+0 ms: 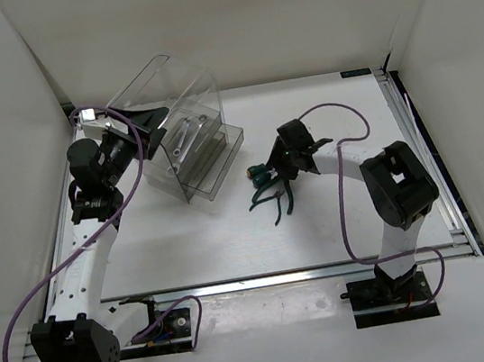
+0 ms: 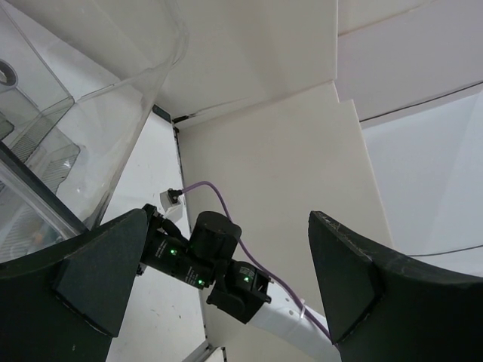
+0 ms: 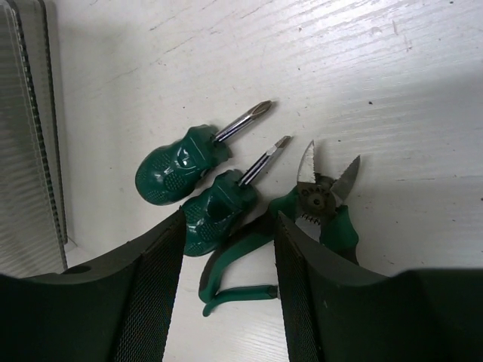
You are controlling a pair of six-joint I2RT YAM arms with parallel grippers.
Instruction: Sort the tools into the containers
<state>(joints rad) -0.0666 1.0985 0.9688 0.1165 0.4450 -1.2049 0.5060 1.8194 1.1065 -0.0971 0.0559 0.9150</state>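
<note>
Two stubby green screwdrivers (image 3: 175, 167) (image 3: 215, 211) and two pairs of green-handled pliers (image 3: 317, 207) lie together on the white table. My right gripper (image 3: 230, 226) is open and hovers just above them, its fingers either side of one screwdriver's handle and a pliers handle. In the top view it (image 1: 278, 168) is over the screwdrivers (image 1: 262, 176), with the pliers (image 1: 274, 202) in front. Two silver wrenches (image 1: 188, 137) lie in the top drawer of the clear cabinet (image 1: 164, 88). My left gripper (image 1: 150, 129) is open and empty beside the cabinet's left side (image 2: 98, 90).
The cabinet's lower drawers (image 1: 214, 165) are pulled out in steps toward the right. White walls close the table on the left, back and right. A metal rail (image 1: 284, 277) runs along the near edge. The right arm (image 2: 226, 264) shows between the left fingers.
</note>
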